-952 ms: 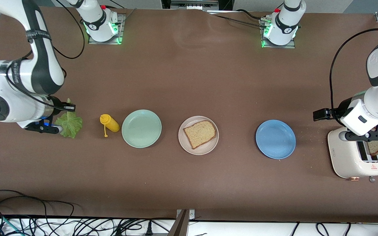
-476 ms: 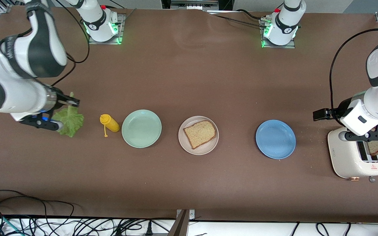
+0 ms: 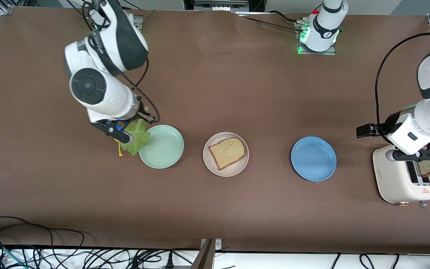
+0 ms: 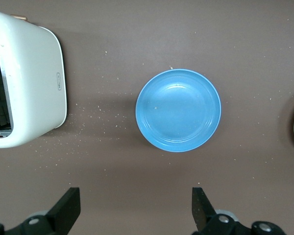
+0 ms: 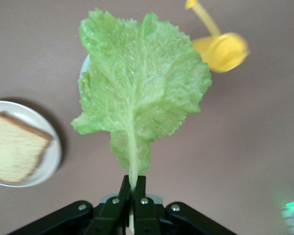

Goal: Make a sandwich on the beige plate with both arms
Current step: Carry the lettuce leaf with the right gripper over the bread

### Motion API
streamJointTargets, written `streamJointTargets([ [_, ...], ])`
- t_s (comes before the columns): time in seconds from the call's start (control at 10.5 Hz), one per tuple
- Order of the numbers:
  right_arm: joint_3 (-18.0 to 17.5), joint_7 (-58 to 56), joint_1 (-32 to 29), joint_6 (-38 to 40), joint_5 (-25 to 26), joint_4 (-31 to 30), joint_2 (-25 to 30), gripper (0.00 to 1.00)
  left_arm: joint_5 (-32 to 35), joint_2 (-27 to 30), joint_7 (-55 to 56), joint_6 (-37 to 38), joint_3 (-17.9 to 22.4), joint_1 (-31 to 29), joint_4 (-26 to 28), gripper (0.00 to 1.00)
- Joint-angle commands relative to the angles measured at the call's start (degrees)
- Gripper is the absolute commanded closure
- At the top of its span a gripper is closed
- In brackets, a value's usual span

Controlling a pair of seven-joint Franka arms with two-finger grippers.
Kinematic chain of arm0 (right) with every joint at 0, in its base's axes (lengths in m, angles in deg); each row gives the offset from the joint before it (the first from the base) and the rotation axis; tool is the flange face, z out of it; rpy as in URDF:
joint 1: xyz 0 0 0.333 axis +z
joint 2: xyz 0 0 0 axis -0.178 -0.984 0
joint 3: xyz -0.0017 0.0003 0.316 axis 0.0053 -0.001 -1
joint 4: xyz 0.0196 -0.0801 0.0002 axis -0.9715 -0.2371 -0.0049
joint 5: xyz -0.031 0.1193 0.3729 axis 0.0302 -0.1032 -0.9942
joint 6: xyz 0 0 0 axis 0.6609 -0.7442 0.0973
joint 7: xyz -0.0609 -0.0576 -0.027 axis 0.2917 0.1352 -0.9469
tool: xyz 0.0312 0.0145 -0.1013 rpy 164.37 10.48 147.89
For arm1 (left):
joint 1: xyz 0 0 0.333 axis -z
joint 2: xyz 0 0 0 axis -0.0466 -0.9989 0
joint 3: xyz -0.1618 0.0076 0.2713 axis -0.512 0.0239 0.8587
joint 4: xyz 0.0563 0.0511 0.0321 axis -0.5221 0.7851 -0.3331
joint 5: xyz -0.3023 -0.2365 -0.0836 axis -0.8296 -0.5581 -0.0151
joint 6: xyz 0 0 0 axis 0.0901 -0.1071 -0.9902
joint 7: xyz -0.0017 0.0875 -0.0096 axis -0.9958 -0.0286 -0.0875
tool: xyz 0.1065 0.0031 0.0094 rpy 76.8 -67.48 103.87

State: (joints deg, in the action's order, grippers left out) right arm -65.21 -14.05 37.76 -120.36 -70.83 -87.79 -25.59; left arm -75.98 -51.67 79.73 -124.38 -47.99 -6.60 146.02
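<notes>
A bread slice [image 3: 227,152] lies flat on the beige plate [image 3: 237,170]. Toward the right arm's end, the right end effector [image 5: 133,188] is clamped on the stem of the lettuce leaf [image 5: 139,98], whose long axis hangs away from the fingers over the mint-green plate [image 3: 164,149]. The left end effector [image 4: 132,210], fingers apart, hovers over the surface [image 3: 215,86] near the blue plate [image 4: 178,110] and toaster [image 4: 29,78].

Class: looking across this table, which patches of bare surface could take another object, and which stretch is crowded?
Bare: the mint-green plate, the blue plate and the brown table between plates and arm bases. Crowded: the beige plate carries a bread slice; the toaster sits under the left gripper.
</notes>
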Motion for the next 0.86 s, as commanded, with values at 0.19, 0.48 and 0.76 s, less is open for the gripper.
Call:
streamJointTargets([
  [0.19, 0.7, 19.7, 8.0, -21.4, -6.4, 4.9, -9.7, 1.0, 1.7, -0.1, -1.0, 0.7, -0.3, -0.2, -0.5, 0.0],
  [0.48, 0.7, 33.1, 13.2, -32.4, -7.6, 11.7, -18.8, 1.0, 1.7, -0.1, -1.0, 0.7, -0.2, -0.2, -0.5, 0.0],
  [0.76, 0.1, 39.4, 16.9, -44.8, -7.7, 12.1, -25.3, 1.0, 1.7, -0.1, -1.0, 0.7, -0.2, -0.2, -0.5, 0.0],
])
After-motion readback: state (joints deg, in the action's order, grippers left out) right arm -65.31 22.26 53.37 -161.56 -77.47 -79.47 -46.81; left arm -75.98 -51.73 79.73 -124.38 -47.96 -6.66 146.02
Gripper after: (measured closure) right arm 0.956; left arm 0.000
